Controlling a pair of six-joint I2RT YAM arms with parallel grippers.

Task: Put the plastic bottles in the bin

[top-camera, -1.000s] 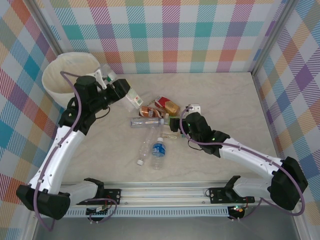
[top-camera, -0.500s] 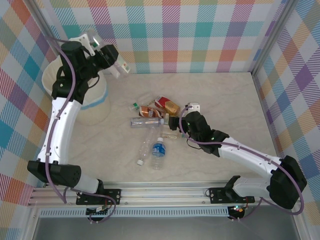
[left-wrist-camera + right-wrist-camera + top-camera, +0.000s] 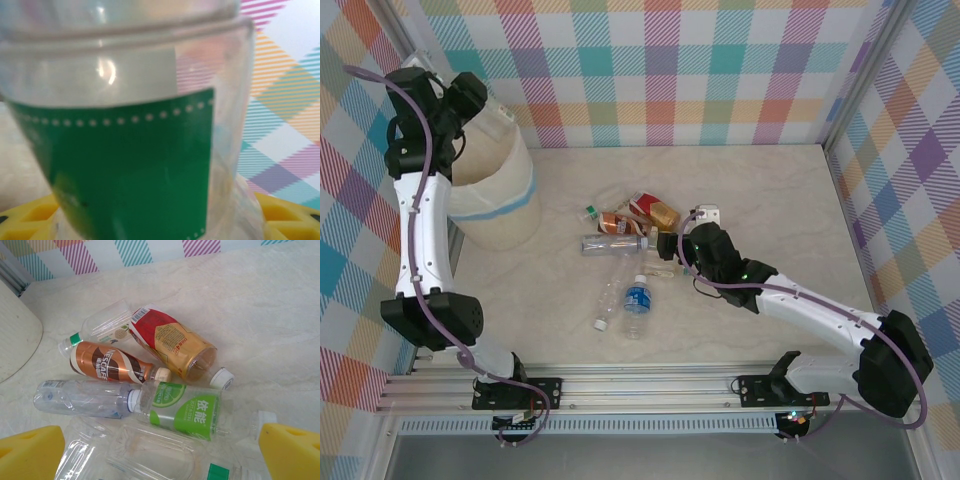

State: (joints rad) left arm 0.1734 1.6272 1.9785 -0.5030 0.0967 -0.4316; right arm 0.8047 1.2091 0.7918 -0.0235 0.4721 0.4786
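My left gripper (image 3: 480,112) is raised at the far left and shut on a clear plastic bottle (image 3: 500,123) over the rim of the cream bin (image 3: 500,205) with its pale blue band. In the left wrist view this bottle (image 3: 125,165) with a green label sits right before the camera between yellow fingertips (image 3: 25,220). My right gripper (image 3: 670,246) stands open just right of the bottle pile. Below it lie a brown-labelled bottle (image 3: 107,362), a red and gold one (image 3: 172,342) and a lime-green one (image 3: 192,412), with yellow fingertips (image 3: 30,455) at the corners.
A blue-labelled bottle (image 3: 637,300) and a clear bottle (image 3: 610,292) lie nearer the table's front. More clear bottles (image 3: 82,400) are mixed in the pile. The bin's side (image 3: 15,340) shows at the left of the right wrist view. Plaid walls enclose the table.
My left arm has swung up and left from the pile to above the bin, carrying the green-labelled bottle. The right arm has stayed still.
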